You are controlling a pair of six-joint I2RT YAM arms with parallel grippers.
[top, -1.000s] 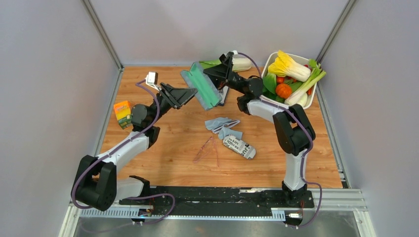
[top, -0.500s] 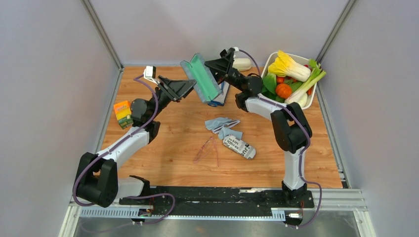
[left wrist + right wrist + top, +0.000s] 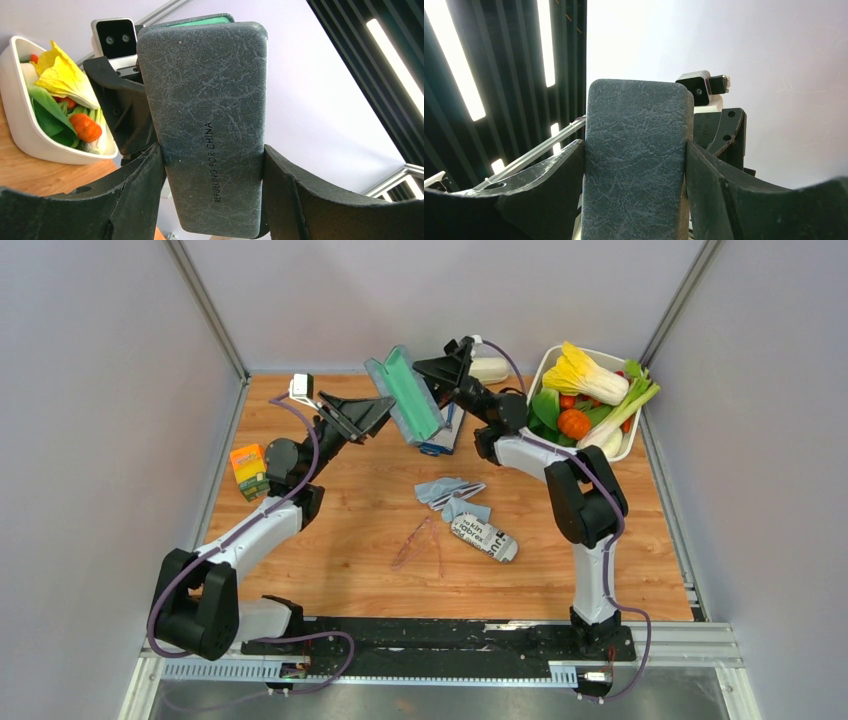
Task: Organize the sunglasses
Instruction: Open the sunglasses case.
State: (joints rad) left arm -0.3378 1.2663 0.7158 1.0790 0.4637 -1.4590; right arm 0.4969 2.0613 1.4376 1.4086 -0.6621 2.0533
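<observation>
The grey-blue case (image 3: 405, 398) is open, its teal lining showing, and is held in the air over the back middle of the table. My left gripper (image 3: 383, 413) is shut on one half of the case (image 3: 205, 115). My right gripper (image 3: 442, 373) is shut on the other half (image 3: 636, 145). In each wrist view the fingers (image 3: 140, 185) (image 3: 549, 185) press on both long sides of a shell. The sunglasses (image 3: 420, 543), thin-framed with pink-purple lenses, lie on the table in front, apart from both grippers.
A light blue cloth (image 3: 448, 490) and a print-covered tube (image 3: 485, 537) lie beside the sunglasses. A white bowl (image 3: 548, 362) of vegetables stands at the back right. A small juice box (image 3: 248, 470) stands at the left edge. A white vegetable (image 3: 492, 368) lies behind the right gripper.
Both grippers have lifted the open case a little higher and further back, and it stands more upright. The sunglasses, cloth and tube have not moved.
</observation>
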